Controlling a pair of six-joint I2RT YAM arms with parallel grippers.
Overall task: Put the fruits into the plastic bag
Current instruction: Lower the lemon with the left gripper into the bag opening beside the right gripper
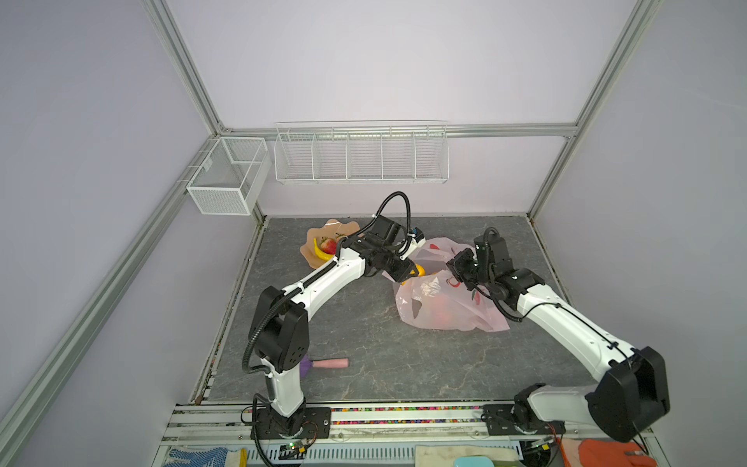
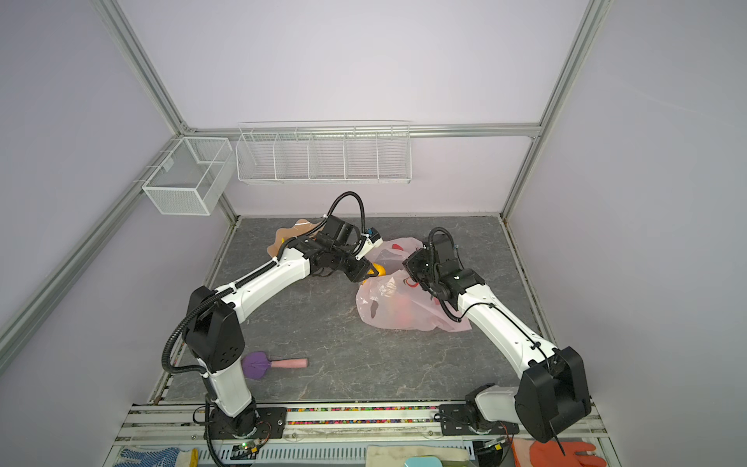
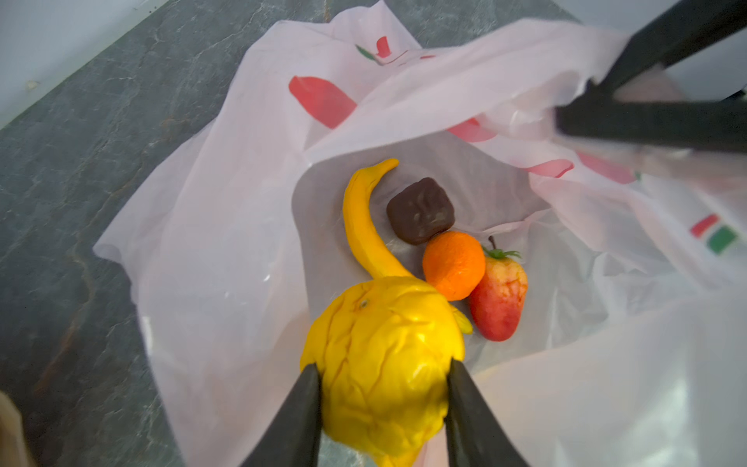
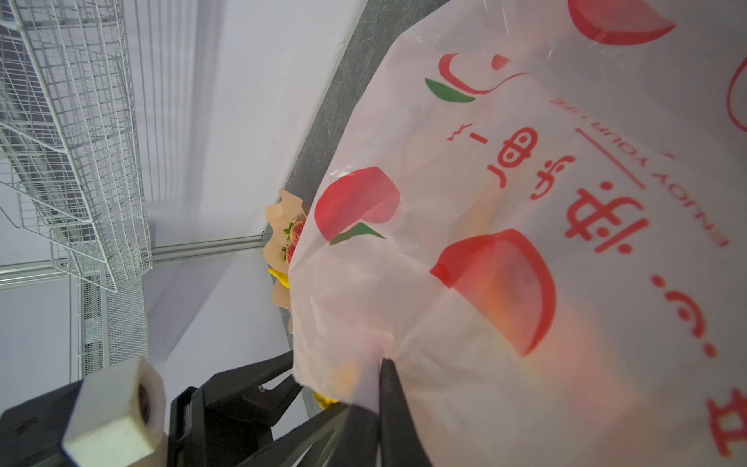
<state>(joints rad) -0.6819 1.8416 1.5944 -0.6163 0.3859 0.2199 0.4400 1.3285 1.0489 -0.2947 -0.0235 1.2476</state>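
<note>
The plastic bag (image 1: 448, 299) (image 2: 404, 307) lies on the right half of the table, pale pink with red prints. My right gripper (image 4: 382, 362) is shut on the bag's rim and holds its mouth up. At that mouth my left gripper (image 3: 384, 368) (image 1: 416, 270) is shut on a wrinkled yellow fruit (image 3: 384, 356). In the left wrist view a banana (image 3: 364, 226), a dark brown fruit (image 3: 420, 210), an orange (image 3: 454, 265) and a strawberry (image 3: 499, 299) lie inside the bag. Another strawberry (image 1: 329, 244) and banana (image 1: 321, 252) sit in the peach bowl (image 1: 335, 224).
A utensil (image 1: 327, 363) (image 2: 271, 364) with a purple head and a pink handle lies at the front left, beside the left arm's base. A wire rack (image 1: 359, 155) hangs on the back wall and a mesh box (image 1: 228, 176) on the left wall, above the table.
</note>
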